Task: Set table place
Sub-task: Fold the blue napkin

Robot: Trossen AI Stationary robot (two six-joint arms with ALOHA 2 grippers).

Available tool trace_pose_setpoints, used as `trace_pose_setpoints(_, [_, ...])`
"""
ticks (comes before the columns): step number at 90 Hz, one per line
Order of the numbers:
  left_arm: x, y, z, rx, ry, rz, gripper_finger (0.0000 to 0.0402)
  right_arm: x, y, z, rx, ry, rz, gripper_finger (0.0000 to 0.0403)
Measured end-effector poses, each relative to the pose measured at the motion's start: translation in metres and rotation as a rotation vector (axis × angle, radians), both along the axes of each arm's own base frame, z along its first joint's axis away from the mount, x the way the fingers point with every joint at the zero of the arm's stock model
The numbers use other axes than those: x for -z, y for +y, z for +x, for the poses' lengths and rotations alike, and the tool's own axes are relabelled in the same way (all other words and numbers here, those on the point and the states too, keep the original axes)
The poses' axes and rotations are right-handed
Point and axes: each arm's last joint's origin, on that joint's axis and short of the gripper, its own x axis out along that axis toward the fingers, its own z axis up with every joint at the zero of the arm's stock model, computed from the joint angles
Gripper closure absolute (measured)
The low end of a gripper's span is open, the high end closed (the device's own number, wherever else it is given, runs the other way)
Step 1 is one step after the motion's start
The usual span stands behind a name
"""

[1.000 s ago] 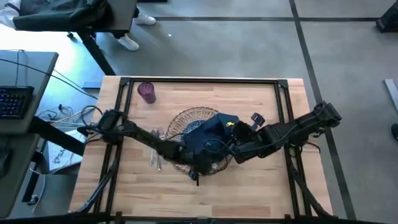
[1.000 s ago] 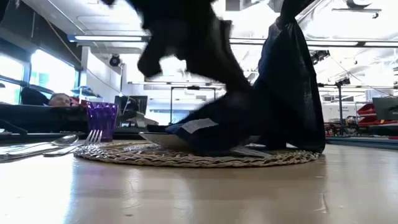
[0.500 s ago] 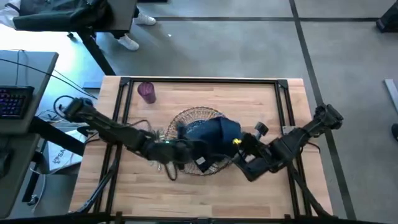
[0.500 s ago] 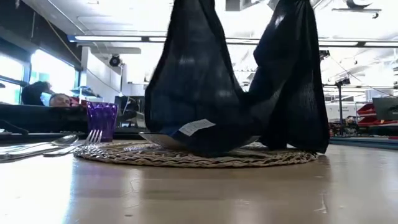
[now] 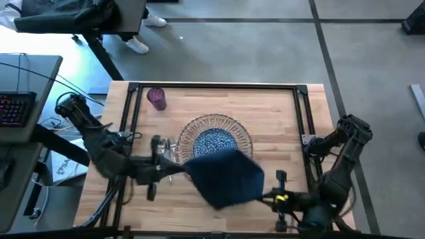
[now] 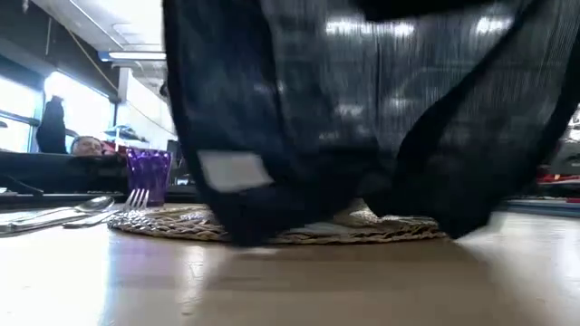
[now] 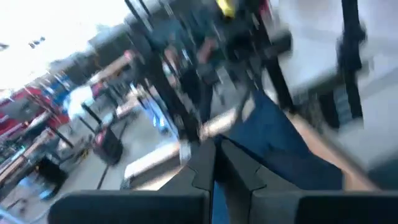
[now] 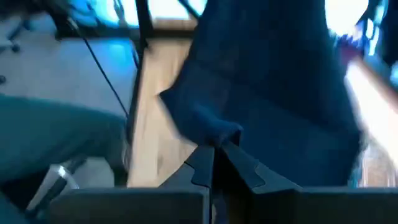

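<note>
High view, from above: navy cloth napkin (image 5: 226,176) stretched between 2 grippers over the table's near half, overlapping the plate's near edge. Left gripper (image 5: 184,168) at the napkin's left corner, right gripper (image 5: 263,196) at its right edge. Blue-patterned plate (image 5: 215,141) partly uncovered, centred on the woven wicker charger (image 5: 246,135). Cutlery (image 5: 166,147) just left of the charger, partly under the left arm; separate pieces not distinguishable. Purple cup (image 5: 157,98) near the far-left corner of the wooden table (image 5: 279,119).

Low view, at table height: napkin (image 6: 362,118) hanging as a wide dark curtain, filling most of the frame, lower edge dipping toward the charger (image 6: 163,224); contact not discernible. Pale label (image 6: 233,169) sewn on the cloth, seen only here; no legible writing. Fork (image 6: 134,198) and spoon (image 6: 95,205) beside the charger, cup (image 6: 148,174) behind them. Grippers hidden above the cloth.

Left wrist view: own fingers (image 7: 202,165) pressed together on a napkin (image 7: 273,149) corner, a grip the overhead camera cannot confirm.

Right wrist view: fingers (image 8: 200,163) closed likewise, pinching a fold of napkin (image 8: 267,93), table edge beyond.
</note>
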Motion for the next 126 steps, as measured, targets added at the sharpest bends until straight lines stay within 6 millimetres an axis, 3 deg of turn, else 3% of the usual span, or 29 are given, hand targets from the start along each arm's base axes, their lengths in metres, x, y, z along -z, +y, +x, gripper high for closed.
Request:
trace_pose_setpoints(6, [-0.009,0.008,-0.006,-0.092,-0.041,0.021,0.0402,-0.01,-0.014,-0.001,0.111,-0.058,-0.01,0.0403])
trace_pose_setpoints(13, [-0.013,0.025,-0.008,-0.261,-0.029,0.055,0.0401,-0.015,-0.046,0.0,0.272,-0.065,0.013,0.0403])
trace_pose_setpoints(25, [-0.002,0.063,-0.002,-0.48,0.075,0.07,0.0401,0.006,-0.102,0.004,0.545,0.05,0.019,0.0403])
trace_pose_setpoints(38, [0.029,0.108,0.008,-0.676,0.254,0.025,0.0401,0.041,-0.151,0.01,0.739,0.2,0.028,0.0403])
trace_pose_setpoints(56, [0.095,0.149,0.025,-0.794,0.437,-0.002,0.0401,0.102,-0.193,0.011,0.813,0.357,0.088,0.0403])
trace_pose_setpoints(67, [0.119,0.148,0.028,-0.714,0.478,-0.039,0.0401,0.12,-0.193,0.009,0.754,0.36,0.099,0.0403])
trace_pose_setpoints(79, [0.116,0.127,0.027,-0.56,0.474,-0.084,0.0401,0.112,-0.177,0.002,0.657,0.337,0.111,0.0403])
trace_pose_setpoints(91, [0.096,0.094,0.021,-0.307,0.459,-0.124,0.0401,0.084,-0.142,-0.004,0.438,0.311,0.127,0.0403])
trace_pose_setpoints(108, [0.056,0.046,0.001,0.264,0.431,-0.126,0.0401,0.031,-0.078,-0.017,-0.09,0.242,0.302,0.0403])
trace_pose_setpoints(115, [0.035,0.043,-0.005,0.257,0.317,-0.099,0.0401,0.005,-0.072,-0.023,-0.157,0.143,0.24,0.0403])
trace_pose_setpoints(126, [0.021,0.063,-0.008,-0.006,0.227,-0.042,0.0401,-0.018,-0.106,-0.028,0.146,0.035,0.084,0.0403])
